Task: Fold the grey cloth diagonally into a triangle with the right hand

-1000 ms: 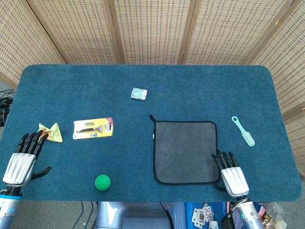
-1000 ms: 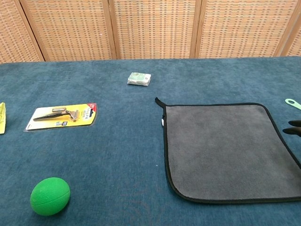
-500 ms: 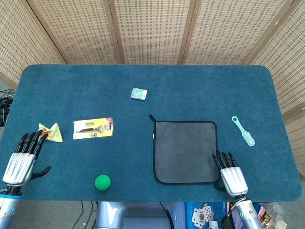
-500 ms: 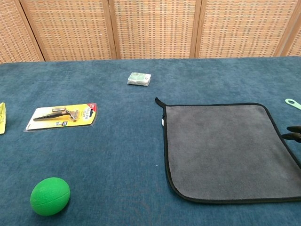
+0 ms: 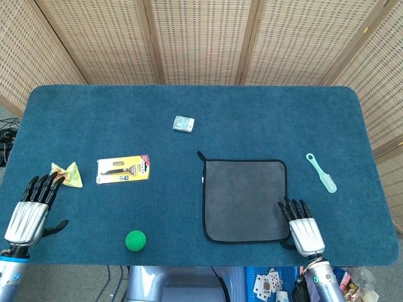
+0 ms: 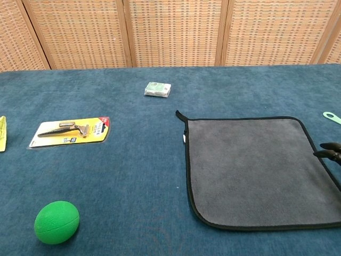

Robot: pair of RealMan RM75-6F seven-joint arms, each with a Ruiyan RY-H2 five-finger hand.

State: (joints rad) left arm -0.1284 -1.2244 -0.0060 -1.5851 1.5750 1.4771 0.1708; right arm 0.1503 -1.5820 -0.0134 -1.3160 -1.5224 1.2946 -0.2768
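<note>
The grey cloth (image 5: pixel 244 199) with a black hem lies flat and square on the blue table, shown large in the chest view as the cloth (image 6: pixel 256 168). My right hand (image 5: pixel 303 229) sits at the cloth's near right corner, fingers spread and flat, its fingertips (image 6: pixel 326 151) just over the right hem. It holds nothing. My left hand (image 5: pixel 30 211) rests open at the table's near left edge, far from the cloth.
A green ball (image 5: pixel 135 240) lies near the front edge. A yellow razor pack (image 5: pixel 123 168), a crumpled yellow wrapper (image 5: pixel 68 174), a small pale packet (image 5: pixel 183 123) and a mint comb (image 5: pixel 322 172) are scattered around. The blue table (image 5: pixel 189 100) stretches behind.
My right hand has crept slightly left toward the cloth's near right corner. The cloth and the left hand have not moved.
</note>
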